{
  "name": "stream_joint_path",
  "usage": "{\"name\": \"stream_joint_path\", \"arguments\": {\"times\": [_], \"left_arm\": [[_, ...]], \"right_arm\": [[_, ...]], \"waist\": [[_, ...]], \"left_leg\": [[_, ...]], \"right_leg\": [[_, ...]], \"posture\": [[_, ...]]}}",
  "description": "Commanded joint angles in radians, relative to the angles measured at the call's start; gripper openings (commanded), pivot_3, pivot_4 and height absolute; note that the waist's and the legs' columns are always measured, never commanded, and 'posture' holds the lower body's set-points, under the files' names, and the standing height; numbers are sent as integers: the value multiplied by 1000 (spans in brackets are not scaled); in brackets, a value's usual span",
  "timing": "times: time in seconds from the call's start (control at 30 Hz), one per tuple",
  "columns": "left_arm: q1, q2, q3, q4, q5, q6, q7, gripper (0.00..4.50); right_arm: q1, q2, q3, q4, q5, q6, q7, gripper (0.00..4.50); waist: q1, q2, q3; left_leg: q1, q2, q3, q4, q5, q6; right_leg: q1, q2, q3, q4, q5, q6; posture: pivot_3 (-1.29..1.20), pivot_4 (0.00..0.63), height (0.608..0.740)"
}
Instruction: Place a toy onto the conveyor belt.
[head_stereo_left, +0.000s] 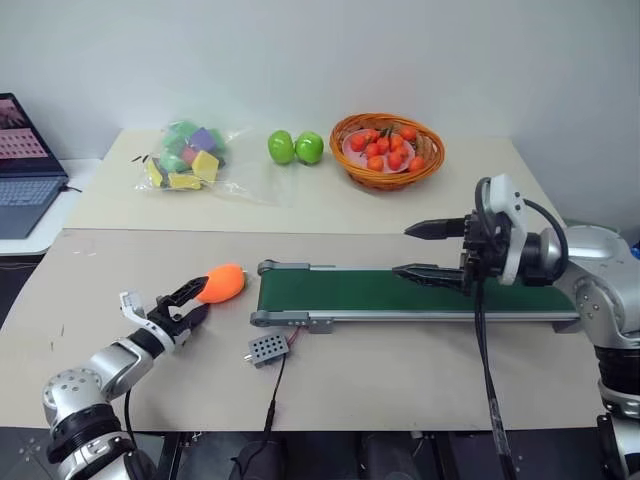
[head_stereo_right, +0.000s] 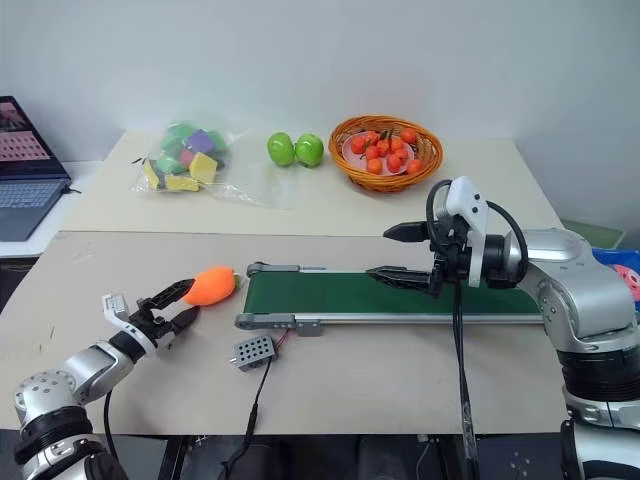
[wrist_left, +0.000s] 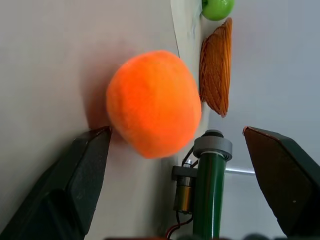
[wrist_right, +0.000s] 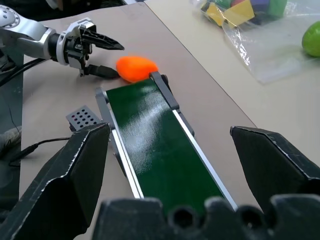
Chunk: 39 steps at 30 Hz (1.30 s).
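Spread wide, the left gripper sits low over the tan table with its 2 black fingers pointing at the toy. One finger reaches over the toy's near end and the other lies just below it; in the left wrist view one fingertip meets the toy's edge while the other stands well clear, so nothing is pinched. The toy, an orange plush lump, lies on the table just beside the roller end of the conveyor belt, not on it.

Over the belt's middle hangs the right gripper, also spread, its 2 fingers pointing along the belt toward the toy and holding nothing. The right wrist view shows the dark green strip running away between these fingers, with the toy and the left gripper at its far end.

A small grey perforated box with a cable lies on the table just in front of the belt's roller end. Farther back stand a wicker basket of small orange-red fruits, 2 green apples side by side, and a clear bag of coloured blocks. A laptop sits open at the left edge.
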Motion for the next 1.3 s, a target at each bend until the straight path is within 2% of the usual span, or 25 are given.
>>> {"name": "stream_joint_path", "arguments": {"times": [0.03,0.43,0.57,0.67,0.77,1.1,1.23,1.3], "left_arm": [[-9,10,7,41,15,-42,13,4493],[-55,31,14,177,53,-147,15,4493],[-61,37,6,214,67,-163,10,3434],[-66,39,6,230,73,-171,5,2210],[-67,39,2,226,82,-177,-13,1166],[-84,40,-62,122,158,-315,-111,1166],[-160,33,-81,30,163,-386,-122,1166],[-233,28,-55,16,121,-394,-97,1166]], "right_arm": [[2,-21,-46,-43,16,2,-8,4500],[-1,-28,-35,-48,13,1,-22,4500],[-5,-27,-32,-46,9,-1,-22,4500],[-6,-27,-31,-46,8,-2,-23,4500],[-6,-29,-29,-45,4,-3,-22,4500],[-10,-26,-24,-32,-9,-13,-18,4500],[-13,-26,-21,-25,-14,-15,-15,4500],[-13,-25,-20,-25,-16,-15,-14,4500]], "waist": [[2,0,0],[4,3,-2],[2,3,-3],[2,3,-3],[2,4,-3],[3,5,-4],[8,3,-3],[17,3,-2]], "left_leg": [[0,0,0,0,0,0],[4,0,0,0,0,0],[4,0,0,0,0,0],[4,0,0,0,0,0],[4,0,0,-1,0,0],[4,0,0,-1,0,0],[0,0,-1,-1,0,0],[-1,0,-2,0,0,-1]], "right_leg": [[0,0,0,0,0,0],[3,0,0,0,0,0],[3,0,0,0,0,0],[3,0,0,0,0,0],[2,0,0,0,0,0],[2,0,0,0,0,0],[0,0,0,-1,0,0],[0,0,-1,-1,0,0]], "posture": [[0,150,738],[0,150,738],[0,150,738],[0,150,738],[0,150,738],[0,150,738],[0,150,738],[0,150,738]]}}
